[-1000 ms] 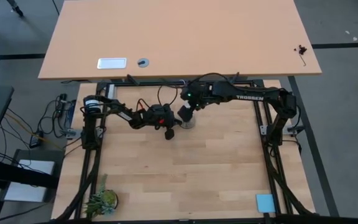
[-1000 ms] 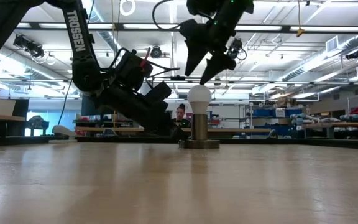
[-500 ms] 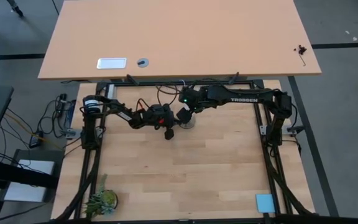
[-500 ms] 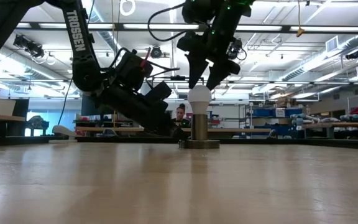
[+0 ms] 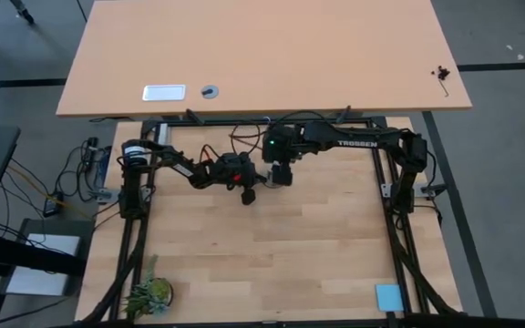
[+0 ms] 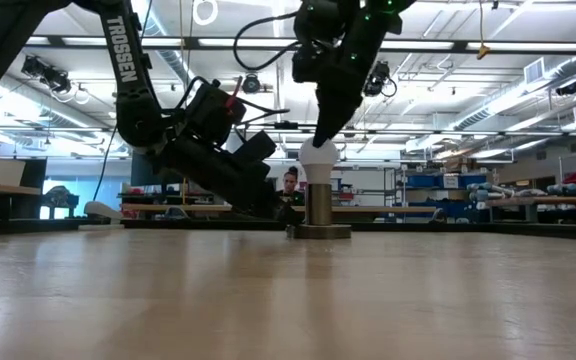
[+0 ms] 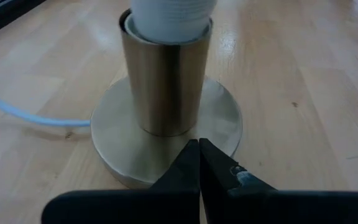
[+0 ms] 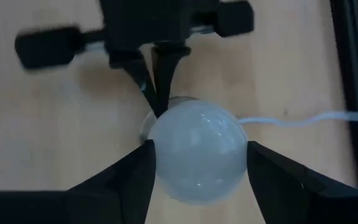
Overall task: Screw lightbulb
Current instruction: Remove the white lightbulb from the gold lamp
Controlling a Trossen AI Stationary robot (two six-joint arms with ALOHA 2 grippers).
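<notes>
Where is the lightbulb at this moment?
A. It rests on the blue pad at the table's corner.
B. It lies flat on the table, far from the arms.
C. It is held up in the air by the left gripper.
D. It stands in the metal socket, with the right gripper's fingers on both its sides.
D: the lightbulb sits in the socket, and the right gripper brackets it from above.

Small white lightbulb (image 8: 197,152), pear-shaped, round frosted dome with a soft sheen. Standing upright, dome up, narrow ribbed screw end (image 7: 171,15) down inside the open top of a brushed-metal cylinder socket (image 7: 165,81). Seated on the wooden table, toward its far edge, near the middle. Dome (image 6: 317,156) showing just above the socket rim in the low view. Whole and unlit.
</notes>
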